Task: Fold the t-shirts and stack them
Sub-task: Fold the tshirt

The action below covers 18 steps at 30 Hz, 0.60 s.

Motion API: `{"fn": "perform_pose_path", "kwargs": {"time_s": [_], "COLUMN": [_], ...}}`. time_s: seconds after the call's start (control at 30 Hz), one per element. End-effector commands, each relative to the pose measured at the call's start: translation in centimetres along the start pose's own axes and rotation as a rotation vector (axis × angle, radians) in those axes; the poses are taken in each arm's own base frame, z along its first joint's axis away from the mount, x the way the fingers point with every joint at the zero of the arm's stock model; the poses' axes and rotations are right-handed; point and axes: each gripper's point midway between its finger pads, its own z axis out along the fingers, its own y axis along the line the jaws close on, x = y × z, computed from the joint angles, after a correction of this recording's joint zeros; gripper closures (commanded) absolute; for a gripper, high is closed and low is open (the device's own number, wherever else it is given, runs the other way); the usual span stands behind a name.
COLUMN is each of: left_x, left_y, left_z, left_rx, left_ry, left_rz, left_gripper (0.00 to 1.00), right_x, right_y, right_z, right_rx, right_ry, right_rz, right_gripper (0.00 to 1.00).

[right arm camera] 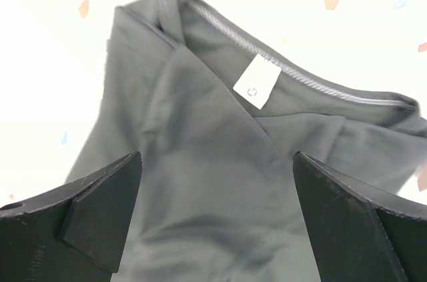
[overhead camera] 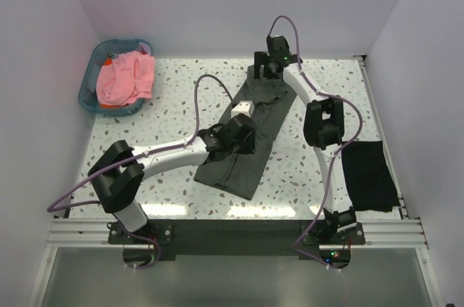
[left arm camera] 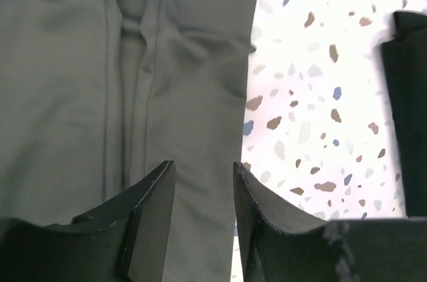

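A dark olive-grey t-shirt (overhead camera: pixel 250 129) lies lengthwise in the middle of the table, folded into a long strip. My left gripper (overhead camera: pixel 243 136) is partly open over its middle; in the left wrist view its fingers (left arm camera: pixel 150 205) straddle the shirt's right edge (left arm camera: pixel 200 95). My right gripper (overhead camera: pixel 264 67) is wide open above the shirt's collar end; the right wrist view shows the collar and white label (right arm camera: pixel 257 85) between the fingers (right arm camera: pixel 100 199). A folded black t-shirt (overhead camera: pixel 368 175) lies at the near right. A salmon-pink t-shirt (overhead camera: pixel 125 78) lies crumpled in the basket.
A teal plastic basket (overhead camera: pixel 90 82) stands at the table's far left corner. White walls close in the table on the left, back and right. The black shirt's edge (left arm camera: pixel 407 95) shows at the right of the left wrist view.
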Motion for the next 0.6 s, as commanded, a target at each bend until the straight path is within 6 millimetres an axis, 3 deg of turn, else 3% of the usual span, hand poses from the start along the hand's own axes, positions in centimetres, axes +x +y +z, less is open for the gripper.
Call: {"fn": "perform_pose_path", "kwargs": {"time_s": [0.0, 0.17, 0.27, 0.4, 0.57], "left_x": [-4.1, -2.7, -1.0, 1.0, 4.1], "left_y": [0.8, 2.2, 3.0, 4.8, 6.5], "left_z": [-2.9, -2.5, -1.8, -0.8, 0.8], "left_rx": [-0.071, -0.126, -0.125, -0.157, -0.183], "left_ry": [-0.103, -0.032, 0.016, 0.067, 0.143], "left_rz": [0.115, 0.177, 0.225, 0.295, 0.333], "left_gripper": [0.56, 0.64, 0.71, 0.73, 0.73], "right_x": [-6.9, -4.1, -0.6, 0.7, 2.5], "right_y": [0.2, -1.6, -2.3, -2.1, -1.9], "right_z": [-6.7, -6.7, -6.5, -6.1, -4.2], "right_rx": [-0.027, 0.076, 0.104, 0.086, 0.082], "right_ry": [-0.161, -0.106, -0.061, -0.055, 0.005], "right_rz": [0.118, 0.19, 0.221, 0.25, 0.261], "right_gripper": [0.01, 0.01, 0.02, 0.11, 0.27]}}
